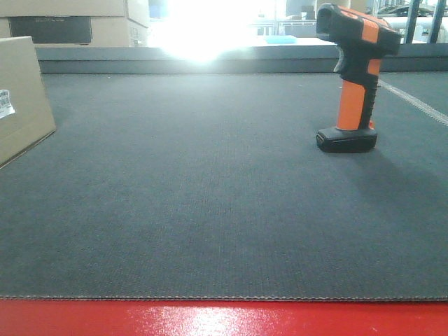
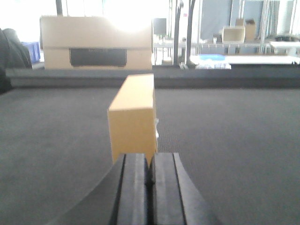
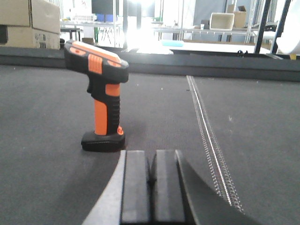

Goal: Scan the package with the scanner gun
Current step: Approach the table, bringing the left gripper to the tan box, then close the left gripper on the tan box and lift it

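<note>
1. Where the left wrist view looks along the grey mat (image 2: 56, 140), the left gripper (image 2: 150, 169) is held low and level, its pads pressed together with nothing between them.
2. The package (image 2: 132, 124) is seen straight ahead of it on the mat, apart from the pads. A pale label on its right face is too blurred to read.
3. The right gripper (image 3: 151, 168) is likewise held low and level, closed and empty.
4. The scanner gun (image 3: 104, 93) is stood upright on its base, ahead and left of that gripper, untouched.
</note>
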You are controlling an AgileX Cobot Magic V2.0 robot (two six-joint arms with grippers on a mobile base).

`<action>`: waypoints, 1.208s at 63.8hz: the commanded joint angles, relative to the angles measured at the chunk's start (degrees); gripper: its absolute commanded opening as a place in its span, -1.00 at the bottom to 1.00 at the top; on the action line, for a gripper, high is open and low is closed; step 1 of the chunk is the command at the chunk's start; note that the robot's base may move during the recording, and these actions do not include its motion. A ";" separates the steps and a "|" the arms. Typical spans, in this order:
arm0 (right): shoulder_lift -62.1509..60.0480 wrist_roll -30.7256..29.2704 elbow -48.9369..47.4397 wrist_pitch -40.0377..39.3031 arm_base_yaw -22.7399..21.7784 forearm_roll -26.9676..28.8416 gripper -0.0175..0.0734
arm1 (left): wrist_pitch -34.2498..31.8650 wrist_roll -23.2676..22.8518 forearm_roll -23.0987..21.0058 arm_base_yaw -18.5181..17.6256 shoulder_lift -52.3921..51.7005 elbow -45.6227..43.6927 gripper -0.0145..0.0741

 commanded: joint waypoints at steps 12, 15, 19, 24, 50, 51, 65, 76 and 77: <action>-0.20 -0.31 0.03 -2.99 0.21 -0.05 -0.96 | -8.54 -0.38 -0.23 0.04 -0.23 -0.16 -0.92; -0.20 -0.31 0.03 -5.36 0.21 0.57 -0.96 | -10.63 -0.38 -1.22 0.04 -0.23 -0.16 -0.92; -0.20 -0.31 0.03 -6.42 0.21 4.82 -0.96 | -15.38 -0.38 -5.74 0.04 -0.23 -0.16 -0.92; -0.20 -0.31 -2.45 -6.42 0.21 6.21 -0.96 | -19.43 -0.38 -9.45 0.04 -0.23 -0.16 -0.92; 11.39 -0.31 -30.30 10.05 0.21 5.96 -0.96 | 10.64 -0.38 -4.09 0.04 9.87 -29.40 -0.78; 12.22 -0.31 -30.85 10.15 0.21 5.96 -0.96 | 11.57 -0.38 -3.94 0.04 10.69 -30.39 -0.74; 24.40 -0.31 -35.37 10.54 0.37 5.96 -0.43 | 20.26 -0.38 -2.85 0.04 23.81 -41.05 0.18; 30.72 -0.31 -35.37 10.29 0.37 5.96 0.51 | 21.21 -0.38 -2.85 -0.63 29.85 -42.95 0.53; 31.12 -0.31 -35.37 10.29 0.37 5.96 0.58 | 21.64 -0.38 -2.85 -0.79 30.22 -43.04 0.55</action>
